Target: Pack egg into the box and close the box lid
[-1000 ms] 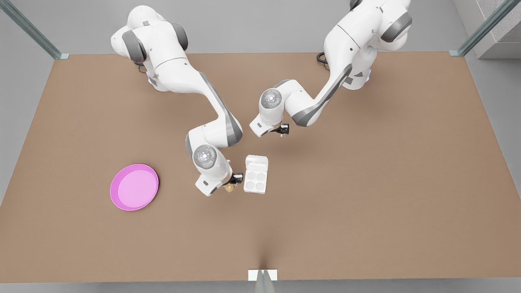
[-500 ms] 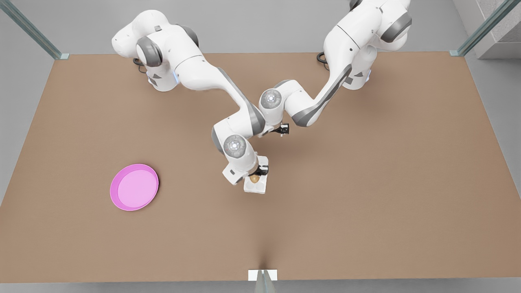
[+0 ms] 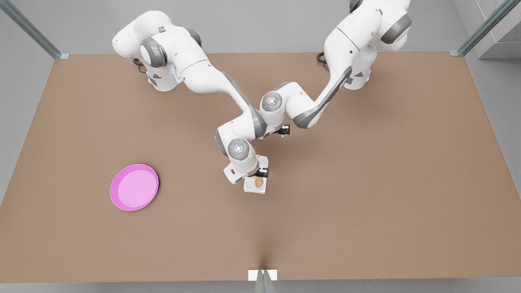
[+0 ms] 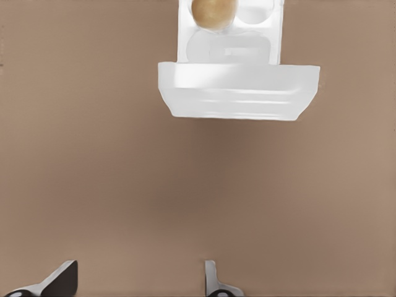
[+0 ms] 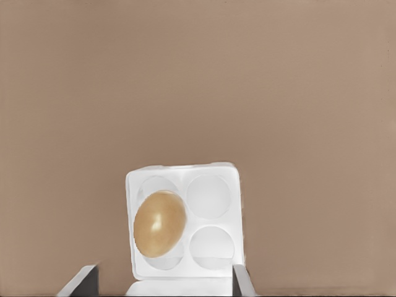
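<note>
The pink plate (image 3: 134,186) lies on the tabletop (image 3: 366,203), well apart from the box (image 3: 249,187), off to the front view's left of it. The box is a white four-cup tray, and the tan-brown egg (image 3: 259,182) sits inside its outline, on the side nearer the front camera. In the right wrist view the egg (image 5: 159,223) lies tilted across the cups along one side of the box (image 5: 185,170), and the other two cups show bare. I cannot tell whether it is fully seated in one cup.

The right tool (image 3: 262,173) hangs just above the box. Its fingers (image 5: 80,281) are spread wide, to either side of the tray, and grip nothing.

At the far edge of the box, the box lid (image 4: 238,90) stands raised and open.

Beyond the lid, the left tool (image 3: 285,130) waits apart from the box, looking toward the lid's outer face. Its fingers (image 4: 62,278) are also wide and empty.
</note>
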Controlling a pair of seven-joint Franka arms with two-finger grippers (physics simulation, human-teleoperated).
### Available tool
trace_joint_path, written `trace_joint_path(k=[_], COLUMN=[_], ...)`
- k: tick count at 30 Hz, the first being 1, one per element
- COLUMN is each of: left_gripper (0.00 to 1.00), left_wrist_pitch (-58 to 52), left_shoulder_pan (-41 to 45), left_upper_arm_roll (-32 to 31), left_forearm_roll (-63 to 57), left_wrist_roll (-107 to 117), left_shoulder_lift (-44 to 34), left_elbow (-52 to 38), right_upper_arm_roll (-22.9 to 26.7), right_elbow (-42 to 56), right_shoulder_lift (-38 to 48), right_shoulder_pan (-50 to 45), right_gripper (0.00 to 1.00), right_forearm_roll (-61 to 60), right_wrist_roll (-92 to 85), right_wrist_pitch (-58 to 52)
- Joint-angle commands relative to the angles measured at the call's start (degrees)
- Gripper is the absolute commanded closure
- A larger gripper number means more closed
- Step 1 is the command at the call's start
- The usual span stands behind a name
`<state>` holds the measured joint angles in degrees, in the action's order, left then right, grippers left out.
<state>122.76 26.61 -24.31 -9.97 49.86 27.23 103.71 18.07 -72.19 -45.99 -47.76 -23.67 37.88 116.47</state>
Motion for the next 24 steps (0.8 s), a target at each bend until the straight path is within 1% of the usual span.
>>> trace_joint_path(k=[1, 2, 3, 4, 5, 6, 7, 9, 10, 11, 14, 18, 19, 22, 23, 24], left_gripper=[0.0, 0.0, 0.0, 0.0, 0.0, 0.0, 0.0, 0.0, 0.0, 0.0, 0.0, 0.0, 0.0, 0.0, 0.0, 0.0], left_wrist_pitch=[0.9, 0.8, 0.9, 0.9, 0.9, 0.9, 0.9, 0.9, 0.9, 0.9, 1.0, 0.9, 0.9, 0.9, 0.9, 0.9], left_shoulder_pan=[0.1, 0.5, 0.7, 1.5, 1.6, 1.5, 1.5, 1.3, 1.5, 2.1, 4.2, 5.3, 5.8, 6.0, 5.9, 5.9], left_upper_arm_roll=[-0.1, -0.1, 0.0, 0.0, 0.0, 0.0, 0.0, 0.0, 0.0, 0.0, 0.2, 0.2, 0.2, 0.4, 0.3, 0.4], left_forearm_roll=[-0.1, -0.1, -0.3, -0.3, -0.4, -1.7, -2.1, -2.1, -2.5, -2.9, -5.3, -5.3, -5.2, -6.8, -6.8, -6.8], left_wrist_roll=[0.8, 2.0, 2.3, 2.4, 2.3, 2.5, 2.8, 2.8, 2.9, 2.9, 5.3, 7.1, 7.8, 7.9, 7.9, 7.9], left_shoulder_lift=[0.5, 2.5, 4.1, 5.2, 5.5, 5.6, 5.7, 5.6, 6.9, 9.3, 11.9, 15.2, 16.5, 18.2, 18.2, 18.5], left_elbow=[-1.6, -4.7, -5.9, -6.9, -6.9, -6.9, -6.9, -6.9, -8.0, -10.2, -11.7, -16.6, -19.2, -20.2, -20.7, -21.1], right_upper_arm_roll=[-5.5, -10.0, -10.9, -10.9, -10.4, -10.3, -10.3, -10.6, -13.8, -16.6, -16.9, -16.9, -16.9, -17.0, -18.7, -18.9], right_elbow=[-11.2, -17.4, -20.1, -20.1, -17.5, -15.4, -10.0, -8.3, -6.9, -7.3, -7.3, -7.3, -7.2, -6.9, -6.8, -6.8], right_shoulder_lift=[9.9, 14.4, 16.9, 18.2, 18.9, 19.0, 18.3, 17.2, 18.0, 18.0, 19.9, 18.9, 18.6, 18.4, 18.4, 18.6], right_shoulder_pan=[10.0, 20.3, 30.4, 39.0, 43.7, 44.6, 45.3, 46.7, 50.4, 52.4, 52.2, 52.4, 52.4, 52.5, 53.8, 53.8], right_gripper=[0.0, 0.0, 0.0, 0.0, 0.0, 0.0, 0.0, 0.0, 0.0, 0.0, 0.0, 0.0, 0.0, 0.0, 0.0, 0.0], right_forearm_roll=[5.5, 10.3, 12.9, 16.6, 16.7, 17.0, 20.2, 19.5, 19.8, 21.6, 20.9, 21.5, 21.6, 21.4, 21.6, 21.5], right_wrist_roll=[-6.8, -12.2, -21.9, -29.8, -35.4, -35.9, -38.7, -37.7, -37.8, -37.9, -37.7, -37.9, -37.9, -38.0, -38.1, -38.1], right_wrist_pitch=[-0.1, -0.3, -3.9, -7.4, -12.3, -15.0, -19.3, -18.5, -18.1, -16.0, -16.7, -15.9, -15.8, -15.7, -15.7, -15.8])
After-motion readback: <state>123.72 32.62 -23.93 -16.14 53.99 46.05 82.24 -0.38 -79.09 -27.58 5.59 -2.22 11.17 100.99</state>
